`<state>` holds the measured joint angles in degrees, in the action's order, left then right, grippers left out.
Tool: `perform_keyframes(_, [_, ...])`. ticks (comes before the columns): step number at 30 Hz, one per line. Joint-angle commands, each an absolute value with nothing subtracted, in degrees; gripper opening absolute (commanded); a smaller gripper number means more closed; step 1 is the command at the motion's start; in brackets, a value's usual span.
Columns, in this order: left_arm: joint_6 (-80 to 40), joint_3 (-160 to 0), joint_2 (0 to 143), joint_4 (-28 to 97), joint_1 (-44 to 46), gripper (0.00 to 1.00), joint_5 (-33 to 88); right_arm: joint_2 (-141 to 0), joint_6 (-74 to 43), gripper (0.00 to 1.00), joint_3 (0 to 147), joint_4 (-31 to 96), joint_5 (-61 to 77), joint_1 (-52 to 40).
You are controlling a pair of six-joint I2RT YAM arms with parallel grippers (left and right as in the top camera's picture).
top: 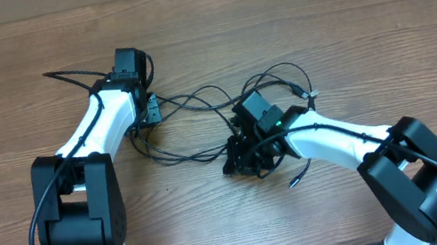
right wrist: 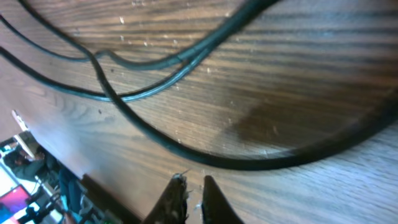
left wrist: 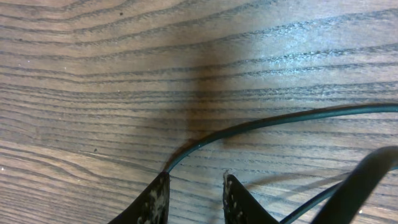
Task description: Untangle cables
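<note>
The cables (top: 200, 104) lie tangled mid-table. At their nine o'clock your left gripper (left wrist: 194, 186) stands spread, one strand against a finger, likely to free it. At five o'clock your right gripper (right wrist: 191, 186), nearly pressed together, pinches nothing.

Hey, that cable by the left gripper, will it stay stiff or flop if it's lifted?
Probably floppy: the cable lies in a loose curve. Likely light, being thin. It may drag others along, since the cables cross.

Brown wood-grain table (top: 362, 16), even light, soft shadows, blurred colourful clutter (right wrist: 18, 180) beyond its edge
</note>
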<state>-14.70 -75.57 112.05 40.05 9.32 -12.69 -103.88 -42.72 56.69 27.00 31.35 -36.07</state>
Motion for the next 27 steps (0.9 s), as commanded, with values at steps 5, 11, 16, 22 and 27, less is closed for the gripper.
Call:
perform_keyframes(5, [-15.5, -75.8, 111.9, 39.5, 8.9, 0.32, -10.4, -99.0, -40.2, 0.15, 64.4, 28.7, 30.8, -32.3])
perform_keyframes(11, [-15.5, -75.8, 111.9, 38.9, 8.9, 0.33, -7.4, -99.2, -40.7, 0.16, 64.1, 27.8, 19.3, -31.9])
perform_keyframes(16, [-15.5, -75.8, 111.9, 38.9, 8.9, 0.33, -7.0, -100.8, -40.7, 0.16, 63.8, 29.3, 18.9, -33.1])
perform_keyframes(22, [-15.5, -75.8, 111.9, 38.7, 8.9, 0.45, -3.4, -104.7, -40.7, 0.21, 63.7, 31.0, 18.5, -34.9])
perform_keyframes(27, [-13.2, -75.8, 111.9, 38.4, 8.9, 0.54, 7.0, -106.2, -40.7, 0.25, 63.7, 31.0, 18.5, -36.4])
